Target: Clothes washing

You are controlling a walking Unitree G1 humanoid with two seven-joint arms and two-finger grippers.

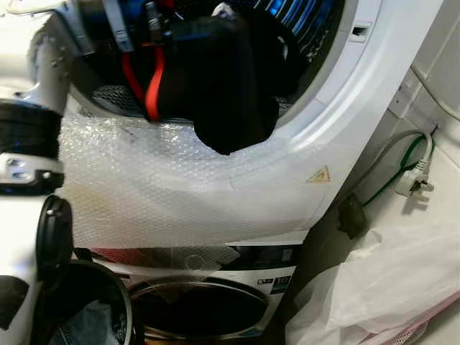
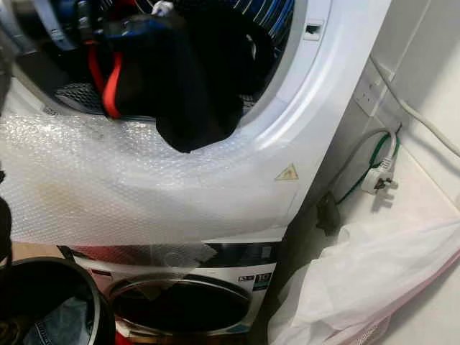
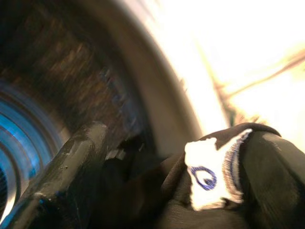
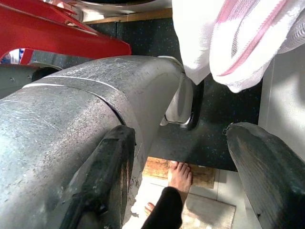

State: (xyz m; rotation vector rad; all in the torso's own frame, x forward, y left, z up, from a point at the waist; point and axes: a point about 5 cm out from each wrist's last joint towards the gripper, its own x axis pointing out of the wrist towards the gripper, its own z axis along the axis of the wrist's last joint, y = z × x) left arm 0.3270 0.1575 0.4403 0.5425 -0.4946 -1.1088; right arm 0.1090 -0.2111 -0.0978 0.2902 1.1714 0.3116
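Left eye view, left fingers [image 3: 143, 191] wide apart at black garment [image 1: 223, 86] in dryer drum [image 1: 316, 43], right fingers [image 4: 181, 176] apart

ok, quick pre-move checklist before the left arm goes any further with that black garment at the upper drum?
1. Drum opening open: ok, the door ring is unobstructed on the right side.
2. Black garment fully inside: not ok, part of it hangs out over the lower rim onto the bubble wrap.
3. Left gripper on the garment: not ok; the black fingers are wide apart at the cloth and its white label, not clamped.
4. Right gripper free: ok, open and holding nothing.
5. Space below: not ok, a person's bare foot is on the floor under the right gripper.
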